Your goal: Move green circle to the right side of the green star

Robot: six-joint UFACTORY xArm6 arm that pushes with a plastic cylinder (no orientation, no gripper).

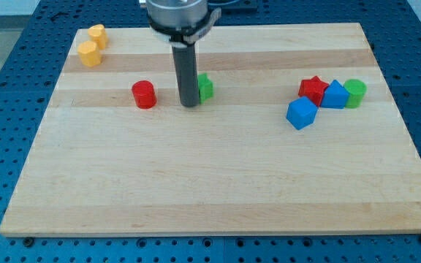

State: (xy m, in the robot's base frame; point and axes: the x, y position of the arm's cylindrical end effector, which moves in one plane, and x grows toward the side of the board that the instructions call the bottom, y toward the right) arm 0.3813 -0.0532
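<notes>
At the far left of the wooden board (196, 197) sit two yellow blocks (92, 45), touching each other. Further right and nearer is the red cylinder (144, 94), then my tip (189, 104), resting on the board just beside it. I have no fingers to spread or pinch, only this rod. A green block (205, 87) peeks out from behind the rod on its right side, touching or nearly so; most of it is hidden, so I cannot tell its shape, though I take it for the green star. Well apart on the right lies a cluster: a blue cube (302, 113), a red star (313, 90), a second blue block (335, 95), and the green circle (355, 93) at the right end. It is already right of the star but far off, so I judge the closing push is left.
</notes>
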